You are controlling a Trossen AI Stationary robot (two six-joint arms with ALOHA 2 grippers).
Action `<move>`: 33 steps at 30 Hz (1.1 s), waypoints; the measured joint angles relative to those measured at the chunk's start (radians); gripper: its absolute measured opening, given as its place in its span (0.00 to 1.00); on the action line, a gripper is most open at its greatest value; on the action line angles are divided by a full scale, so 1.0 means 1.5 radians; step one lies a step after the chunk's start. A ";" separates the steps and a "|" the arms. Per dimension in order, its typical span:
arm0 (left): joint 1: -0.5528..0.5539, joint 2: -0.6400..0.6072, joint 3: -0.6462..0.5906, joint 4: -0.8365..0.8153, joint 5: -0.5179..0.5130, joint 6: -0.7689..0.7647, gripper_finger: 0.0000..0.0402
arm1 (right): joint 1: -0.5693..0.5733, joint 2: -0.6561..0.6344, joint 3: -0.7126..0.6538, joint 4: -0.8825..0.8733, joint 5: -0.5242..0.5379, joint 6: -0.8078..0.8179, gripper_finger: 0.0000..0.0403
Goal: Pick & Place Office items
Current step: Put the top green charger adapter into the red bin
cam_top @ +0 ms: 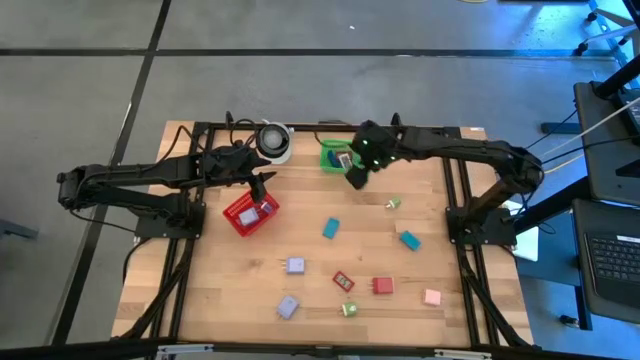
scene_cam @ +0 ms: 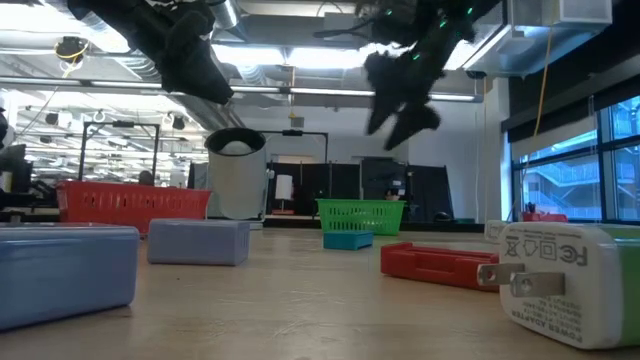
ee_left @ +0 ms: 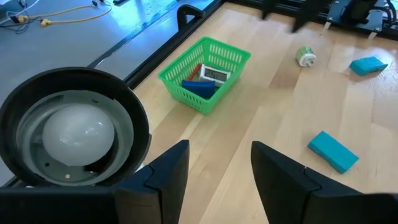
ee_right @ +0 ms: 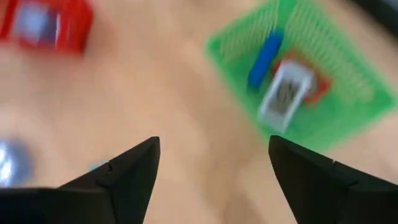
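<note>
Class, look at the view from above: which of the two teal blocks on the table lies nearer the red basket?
The teal block at mid-table: it lies just right of the red basket, while the other teal block sits farther right.

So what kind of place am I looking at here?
Probably a robotics lab in a large open workshop: a wooden table with two arms mounted, exposed ceiling ducts and strip lights, and a laptop workstation alongside.
</note>
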 joint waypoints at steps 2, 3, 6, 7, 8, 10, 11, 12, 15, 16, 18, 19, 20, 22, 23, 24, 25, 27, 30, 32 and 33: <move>0.000 0.000 0.000 -0.001 0.000 0.000 0.42 | 0.015 -0.011 0.000 -0.055 -0.008 -0.002 0.73; 0.000 0.000 0.000 -0.001 0.000 0.000 0.42 | 0.024 -0.013 0.000 -0.087 -0.008 -0.002 0.72; 0.000 0.000 0.000 -0.001 0.000 0.000 0.42 | 0.053 -0.014 -0.001 -0.152 0.023 0.033 0.71; 0.000 0.000 0.000 -0.001 0.000 0.000 0.42 | 0.062 -0.012 -0.001 -0.173 0.042 0.045 0.71; 0.000 0.000 0.000 -0.001 0.000 0.000 0.42 | 0.072 -0.009 -0.001 -0.189 0.058 0.049 0.71; -0.002 0.000 0.000 -0.002 0.001 0.000 0.42 | 0.090 0.001 -0.001 -0.223 0.084 0.046 0.71; -0.001 0.000 0.000 -0.001 0.002 -0.001 0.42 | 0.096 0.004 -0.001 -0.238 0.093 0.038 0.71; -0.001 0.000 0.000 -0.002 0.002 0.000 0.42 | 0.103 0.008 -0.001 -0.246 0.098 0.018 0.71; -0.002 0.000 0.000 -0.002 0.003 0.000 0.42 | 0.122 0.026 -0.001 -0.263 0.101 -0.097 0.72; -0.002 0.000 0.000 -0.002 0.003 0.000 0.42 | 0.128 0.032 -0.002 -0.265 0.100 -0.143 0.72; -0.002 0.000 0.000 -0.001 0.003 -0.001 0.42 | 0.136 0.044 -0.001 -0.263 0.097 -0.224 0.73; -0.002 0.000 0.000 -0.002 0.003 -0.002 0.42 | 0.138 0.053 -0.001 -0.264 0.095 -0.254 0.73; -0.002 0.000 0.000 -0.002 0.005 -0.007 0.42 | 0.139 0.062 -0.001 -0.266 0.091 -0.275 0.74; -0.002 0.000 0.000 -0.002 0.019 -0.027 0.42 | 0.134 0.080 -0.006 -0.271 0.075 -0.305 0.74; -0.002 0.000 0.000 -0.002 0.026 -0.038 0.42 | 0.131 0.086 -0.015 -0.269 0.065 -0.315 0.74; -0.002 0.000 0.000 -0.002 0.032 -0.045 0.42 | 0.128 0.090 -0.028 -0.269 0.059 -0.328 0.74; -0.002 0.000 0.000 -0.002 0.037 -0.052 0.42 | 0.125 0.094 -0.043 -0.273 0.057 -0.342 0.74; -0.002 0.000 0.000 -0.002 0.041 -0.053 0.42 | 0.119 0.099 -0.072 -0.273 0.064 -0.367 0.73; -0.002 0.000 0.000 -0.002 0.040 -0.054 0.42 | 0.111 0.099 -0.117 -0.270 0.078 -0.395 0.73; -0.002 0.000 0.000 -0.001 0.036 -0.054 0.42 | 0.106 0.099 -0.144 -0.260 0.086 -0.415 0.73; -0.002 0.000 0.000 -0.001 0.034 -0.054 0.42 | 0.104 0.099 -0.157 -0.250 0.097 -0.423 0.73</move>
